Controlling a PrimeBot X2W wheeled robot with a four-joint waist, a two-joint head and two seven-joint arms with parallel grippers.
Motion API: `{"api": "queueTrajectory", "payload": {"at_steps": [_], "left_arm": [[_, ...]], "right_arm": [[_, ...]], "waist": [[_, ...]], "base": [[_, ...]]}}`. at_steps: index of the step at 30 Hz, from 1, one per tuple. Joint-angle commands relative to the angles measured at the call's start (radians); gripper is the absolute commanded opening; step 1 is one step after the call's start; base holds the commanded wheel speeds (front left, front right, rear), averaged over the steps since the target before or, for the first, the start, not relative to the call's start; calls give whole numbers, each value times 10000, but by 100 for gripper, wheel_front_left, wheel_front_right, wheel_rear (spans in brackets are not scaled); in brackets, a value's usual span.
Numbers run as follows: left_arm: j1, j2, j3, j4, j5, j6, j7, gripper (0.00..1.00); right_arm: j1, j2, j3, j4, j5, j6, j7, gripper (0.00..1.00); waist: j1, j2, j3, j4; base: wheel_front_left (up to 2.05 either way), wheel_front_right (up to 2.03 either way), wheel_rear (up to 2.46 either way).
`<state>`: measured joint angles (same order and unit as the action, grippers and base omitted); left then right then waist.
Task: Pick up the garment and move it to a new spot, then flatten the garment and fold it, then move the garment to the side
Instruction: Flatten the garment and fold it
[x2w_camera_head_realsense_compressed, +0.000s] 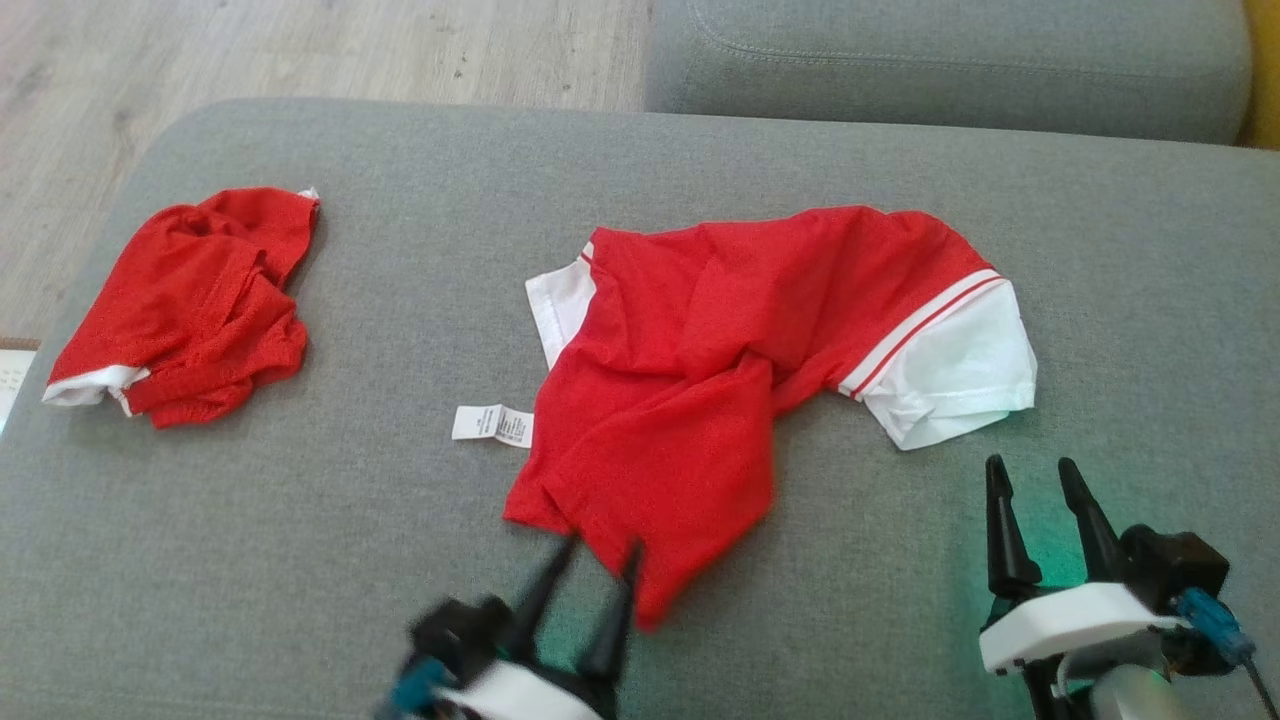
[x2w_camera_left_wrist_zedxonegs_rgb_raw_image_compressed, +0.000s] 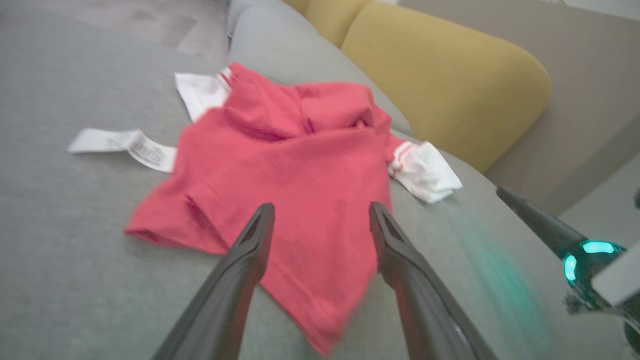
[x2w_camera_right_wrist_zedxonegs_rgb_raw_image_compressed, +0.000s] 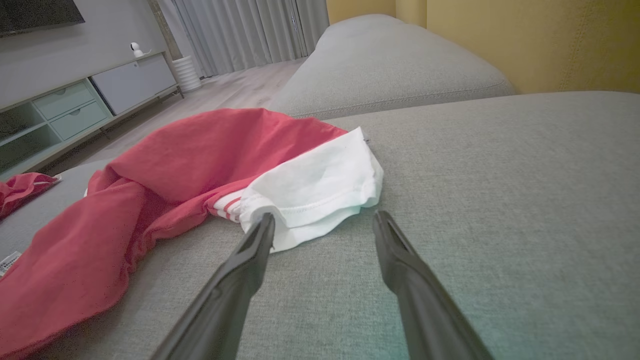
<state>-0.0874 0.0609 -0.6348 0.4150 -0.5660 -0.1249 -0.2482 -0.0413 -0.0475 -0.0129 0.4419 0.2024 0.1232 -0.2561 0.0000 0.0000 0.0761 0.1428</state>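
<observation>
Item under inspection: the garment (x2w_camera_head_realsense_compressed: 700, 380), a red mesh-knit shirt, lies crumpled near the middle of the grey sofa seat (x2w_camera_head_realsense_compressed: 300, 500). It is not flattened; the body is twisted into a ridge that runs across it, with soft folds on either side. One white sleeve (x2w_camera_head_realsense_compressed: 950, 370), smooth cotton with red and white striped banding at its seam, lies spread towards the robot's right. A second white sleeve (x2w_camera_head_realsense_compressed: 560, 305) shows at the far left edge. A white care label (x2w_camera_head_realsense_compressed: 492, 423), printed and rectangular, lies flat on the seat, touching the shirt's left edge.

The left fingers (x2w_camera_head_realsense_compressed: 545, 590), dark, long and tapered, stand well apart at the shirt's near hem, their tips just over the red cloth. They hold nothing. This arm is blurred in the head view.

The right fingers (x2w_camera_head_realsense_compressed: 1000, 530) are likewise spread wide and empty, just short of the white sleeve, with a green glow on the fabric beside them.

A second red garment (x2w_camera_head_realsense_compressed: 190, 300), bunched with a white edge, lies well apart on the seat's left end.

The seat covering is coarse woven grey cloth. Beyond it are a further grey cushion (x2w_camera_head_realsense_compressed: 950, 60), a yellow backrest (x2w_camera_left_wrist_zedxonegs_rgb_raw_image_compressed: 440, 85) and pale wood flooring (x2w_camera_head_realsense_compressed: 300, 50). A low cabinet (x2w_camera_right_wrist_zedxonegs_rgb_raw_image_compressed: 75, 110) has drawers and open compartments; their contents cannot be made out.
</observation>
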Motion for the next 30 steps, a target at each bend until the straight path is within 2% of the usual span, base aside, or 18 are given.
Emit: {"api": "queueTrajectory", "payload": {"at_steps": [1,4,7,15,22,23,24,25,26,30], "left_arm": [[-555,87,603,-427,-23,-54,-126,100],[-643,99,1539,-725,147,23,-131,100],[-729,117,2165,-336,433,348,-132,100],[-1786,149,2275,2227,527,584,59,100],[-2343,78,2043,3578,627,596,95,100],[-2407,71,2000,3713,666,631,92,88],[-2476,66,1904,3858,745,652,138,43],[-2537,56,1844,3998,765,650,197,18],[-2595,44,1811,4102,756,638,206,0],[-2947,63,1748,4233,892,717,99,0]], "right_arm": [[-440,-30,258,-246,-53,75,-57,100],[-491,-29,316,-263,-52,75,-57,100],[-545,-29,379,-242,-68,75,-57,100],[-695,-105,432,-129,-113,75,-57,100],[-703,-156,344,-106,-129,75,-57,100],[-709,-155,338,-100,-127,75,-57,100],[-718,-154,334,-93,-126,75,-57,100],[-726,-151,330,-86,-124,75,-57,100],[-735,-147,328,-78,-122,75,-57,100],[-795,-125,364,-51,-96,75,-57,100]], "waist": [[0,0,17,4],[0,0,93,-44],[0,0,178,-160],[0,0,480,-616],[0,0,623,-806],[0,0,635,-812],[0,0,644,-812],[0,0,647,-803],[0,0,644,-789],[0,0,622,-715]], "base": [[0,0,0],[0,0,0],[0,0,0],[0,0,0],[0,0,0],[0,0,0],[0,0,0],[0,0,0],[0,0,0],[0,0,0]]}}
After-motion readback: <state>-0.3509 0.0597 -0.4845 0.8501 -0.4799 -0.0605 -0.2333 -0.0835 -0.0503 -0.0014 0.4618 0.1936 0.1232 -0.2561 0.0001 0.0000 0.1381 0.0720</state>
